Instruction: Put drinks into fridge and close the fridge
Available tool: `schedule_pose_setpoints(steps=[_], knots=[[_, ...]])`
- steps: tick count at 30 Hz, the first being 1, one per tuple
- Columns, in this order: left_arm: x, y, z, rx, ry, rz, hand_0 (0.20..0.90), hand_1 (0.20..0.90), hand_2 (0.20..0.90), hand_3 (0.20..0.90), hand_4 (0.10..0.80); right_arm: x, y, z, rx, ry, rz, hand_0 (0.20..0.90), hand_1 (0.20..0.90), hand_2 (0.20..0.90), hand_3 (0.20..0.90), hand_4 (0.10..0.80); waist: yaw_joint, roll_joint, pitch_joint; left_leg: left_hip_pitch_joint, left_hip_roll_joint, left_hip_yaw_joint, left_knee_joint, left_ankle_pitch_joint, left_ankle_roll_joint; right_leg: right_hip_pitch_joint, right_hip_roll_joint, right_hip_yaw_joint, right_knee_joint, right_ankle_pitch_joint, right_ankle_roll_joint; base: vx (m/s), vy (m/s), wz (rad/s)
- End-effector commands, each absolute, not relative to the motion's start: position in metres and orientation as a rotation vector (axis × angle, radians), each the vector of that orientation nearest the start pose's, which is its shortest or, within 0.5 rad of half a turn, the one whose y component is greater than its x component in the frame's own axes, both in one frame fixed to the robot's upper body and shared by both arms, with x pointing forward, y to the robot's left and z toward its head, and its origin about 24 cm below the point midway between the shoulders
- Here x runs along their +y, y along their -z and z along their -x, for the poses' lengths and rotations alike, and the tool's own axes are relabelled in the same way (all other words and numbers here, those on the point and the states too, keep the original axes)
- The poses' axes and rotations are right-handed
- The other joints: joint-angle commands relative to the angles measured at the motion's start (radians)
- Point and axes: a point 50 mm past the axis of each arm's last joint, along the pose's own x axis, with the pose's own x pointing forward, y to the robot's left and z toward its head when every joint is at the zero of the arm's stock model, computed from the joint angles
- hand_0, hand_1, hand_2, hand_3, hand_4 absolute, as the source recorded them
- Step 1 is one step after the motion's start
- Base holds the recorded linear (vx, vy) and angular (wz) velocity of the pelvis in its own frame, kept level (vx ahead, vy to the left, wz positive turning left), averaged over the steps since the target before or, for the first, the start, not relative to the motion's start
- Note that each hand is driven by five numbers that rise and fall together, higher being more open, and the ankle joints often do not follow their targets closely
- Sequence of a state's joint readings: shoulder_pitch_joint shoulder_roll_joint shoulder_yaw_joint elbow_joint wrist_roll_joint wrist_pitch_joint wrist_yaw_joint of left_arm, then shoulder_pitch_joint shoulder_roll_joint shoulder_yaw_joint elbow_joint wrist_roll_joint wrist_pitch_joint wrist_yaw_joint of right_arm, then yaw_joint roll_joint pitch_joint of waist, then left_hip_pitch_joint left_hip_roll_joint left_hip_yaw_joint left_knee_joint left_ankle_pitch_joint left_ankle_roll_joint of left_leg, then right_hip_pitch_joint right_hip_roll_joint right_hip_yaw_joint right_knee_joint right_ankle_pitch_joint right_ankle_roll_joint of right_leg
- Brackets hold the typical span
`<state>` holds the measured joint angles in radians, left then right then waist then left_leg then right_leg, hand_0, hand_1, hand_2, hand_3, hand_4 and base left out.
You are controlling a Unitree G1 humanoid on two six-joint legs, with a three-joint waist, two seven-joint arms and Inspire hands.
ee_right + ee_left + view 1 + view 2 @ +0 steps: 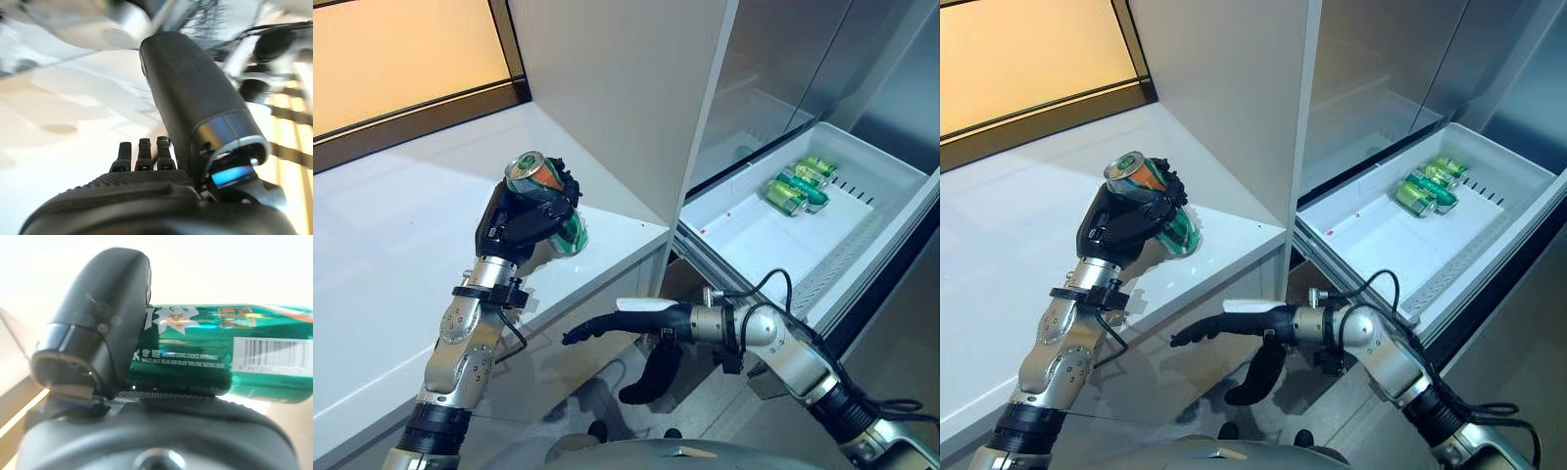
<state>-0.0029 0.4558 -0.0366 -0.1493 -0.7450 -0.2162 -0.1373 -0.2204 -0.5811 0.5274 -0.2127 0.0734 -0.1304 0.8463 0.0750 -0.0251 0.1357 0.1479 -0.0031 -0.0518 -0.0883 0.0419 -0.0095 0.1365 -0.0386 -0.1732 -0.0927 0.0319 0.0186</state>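
My left hand [514,227] is shut on a green can [545,201] with an orange-toned top and holds it tilted above the white counter [382,255]. In the left wrist view the thumb [98,333] curls over the can [230,357]. The fridge drawer [744,235] stands pulled out at the right, with green cans [798,186] lying at its far end. My right hand [626,323] is open and empty, low in front of the counter's edge, left of the drawer. Its fingers [139,154] are straight in the right wrist view.
A tall white cabinet panel [626,88] stands between the counter and the fridge. The grey fridge door [901,98] rises behind the drawer. A dark-framed window [411,59] runs along the back of the counter.
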Motion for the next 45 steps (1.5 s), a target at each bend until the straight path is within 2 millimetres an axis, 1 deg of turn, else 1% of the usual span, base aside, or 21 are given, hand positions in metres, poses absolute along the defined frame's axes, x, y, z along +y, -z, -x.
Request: schedule_pose_setpoints(steps=[1, 4, 8, 13, 16, 20, 24, 25, 29, 33, 38, 45], knots=[[0.193, -0.221, -0.235, -0.943, 0.417, 0.121, 0.300, 0.300, 0.300, 0.200, 0.100, -0.078, -0.161, -0.219, -0.511, -1.469, 0.429, 0.900, 0.900, 0.900, 0.900, 0.800, -0.009, -0.005, -0.088, 0.001, -0.026, 0.002, 0.001, -0.093, -0.005, 0.027, -0.031, 0.016, 0.005, -0.043, 0.079, 0.000, 0.000, 0.00], [0.193, -0.234, -0.229, -1.021, 0.422, 0.029, 0.300, 0.300, 0.300, 0.200, 0.100, -0.086, -0.176, -0.219, -0.549, -1.462, 0.264, 0.900, 0.900, 0.900, 0.900, 0.800, -0.012, -0.006, -0.096, -0.001, -0.027, 0.004, 0.001, -0.095, -0.005, 0.024, -0.031, 0.018, 0.005, -0.043, 0.082, 0.000, 0.000, 0.00], [0.195, -0.248, -0.223, -1.109, 0.407, -0.071, 0.300, 0.300, 0.300, 0.200, 0.100, -0.097, -0.185, -0.227, -0.587, -1.343, 0.138, 0.900, 0.900, 0.900, 0.900, 0.800, -0.015, -0.005, -0.105, -0.008, -0.028, 0.005, 0.001, -0.089, -0.003, 0.014, -0.032, 0.018, 0.005, -0.034, 0.082, -0.008, 0.000, 0.00], [0.200, -0.255, -0.213, -1.163, 0.396, -0.182, 0.300, 0.300, 0.300, 0.200, 0.100, -0.122, -0.184, -0.235, -0.574, -1.118, 0.134, 0.900, 0.900, 0.900, 0.900, 0.800, -0.024, -0.002, -0.113, -0.011, -0.028, 0.010, 0.001, -0.090, -0.003, 0.008, -0.032, 0.019, 0.005, -0.033, 0.084, 0.000, 0.000, 0.00], [0.202, -0.256, -0.212, -1.157, 0.412, -0.205, 0.300, 0.300, 0.300, 0.200, 0.100, -0.137, -0.177, -0.243, -0.519, -0.980, 0.143, 0.900, 0.900, 0.900, 0.900, 0.800, -0.032, -0.001, -0.115, -0.012, -0.029, 0.012, 0.001, -0.091, -0.003, 0.006, -0.031, 0.021, 0.005, -0.033, 0.083, 0.000, 0.000, 0.00], [0.199, -0.256, -0.215, -1.129, 0.446, -0.203, 0.300, 0.300, 0.300, 0.200, 0.100, -0.143, -0.173, -0.249, -0.480, -0.913, 0.171, 0.900, 0.900, 0.900, 0.900, 0.800, -0.039, 0.000, -0.111, -0.011, -0.030, 0.013, 0.001, -0.092, -0.003, 0.004, -0.029, 0.024, 0.005, -0.031, 0.083, 0.000, 0.000, 0.00], [0.195, -0.257, -0.219, -1.113, 0.475, -0.187, 0.300, 0.300, 0.300, 0.200, 0.100, -0.141, -0.171, -0.256, -0.458, -0.884, 0.187, 0.900, 0.900, 0.900, 0.900, 0.800, -0.040, 0.001, -0.109, -0.009, -0.030, 0.014, 0.001, -0.090, -0.004, 0.005, -0.028, 0.025, 0.005, -0.029, 0.081, 0.001, 0.002, -0.02], [0.189, -0.256, -0.223, -1.089, 0.509, -0.162, 0.300, 0.300, 0.300, 0.200, 0.100, -0.135, -0.172, -0.262, -0.453, -0.878, 0.197, 0.900, 0.900, 0.900, 0.900, 0.800, -0.037, 0.001, -0.108, -0.008, -0.030, 0.013, 0.001, -0.090, -0.005, 0.007, -0.028, 0.024, 0.005, -0.030, 0.080, 0.013, 0.006, -0.04], [0.180, -0.254, -0.229, -1.053, 0.545, -0.141, 0.300, 0.300, 0.300, 0.200, 0.100, -0.127, -0.179, -0.271, -0.459, -0.853, 0.222, 0.900, 0.900, 0.900, 0.900, 0.800, -0.030, 0.000, -0.108, -0.008, -0.030, 0.008, 0.001, -0.089, -0.006, 0.009, -0.028, 0.019, 0.005, -0.030, 0.080, 0.004, 0.001, -0.01], [0.177, -0.251, -0.232, -1.020, 0.580, -0.114, 0.300, 0.300, 0.300, 0.200, 0.100, -0.120, -0.185, -0.279, -0.467, -0.855, 0.222, 0.900, 0.900, 0.900, 0.900, 0.800, -0.018, -0.002, -0.108, -0.009, -0.031, 0.001, 0.001, -0.088, -0.006, 0.011, -0.028, 0.013, 0.005, -0.032, 0.077, 0.000, 0.000, 0.00], [0.171, -0.247, -0.236, -0.968, 0.626, -0.102, 0.300, 0.300, 0.300, 0.200, 0.100, -0.108, -0.193, -0.283, -0.493, -0.861, 0.232, 0.900, 0.900, 0.900, 0.900, 0.800, -0.006, -0.001, -0.110, -0.011, -0.032, -0.006, 0.001, -0.087, -0.005, 0.012, -0.028, 0.008, 0.005, -0.033, 0.075, 0.006, 0.000, 0.04], [0.165, -0.243, -0.240, -0.925, 0.675, -0.073, 0.300, 0.300, 0.300, 0.200, 0.100, -0.097, -0.201, -0.288, -0.510, -0.875, 0.234, 0.900, 0.900, 0.900, 0.900, 0.800, 0.006, -0.001, -0.114, -0.009, -0.031, -0.011, 0.001, -0.095, -0.005, 0.017, -0.027, 0.000, 0.005, -0.042, 0.073, 0.014, 0.000, 0.01]])
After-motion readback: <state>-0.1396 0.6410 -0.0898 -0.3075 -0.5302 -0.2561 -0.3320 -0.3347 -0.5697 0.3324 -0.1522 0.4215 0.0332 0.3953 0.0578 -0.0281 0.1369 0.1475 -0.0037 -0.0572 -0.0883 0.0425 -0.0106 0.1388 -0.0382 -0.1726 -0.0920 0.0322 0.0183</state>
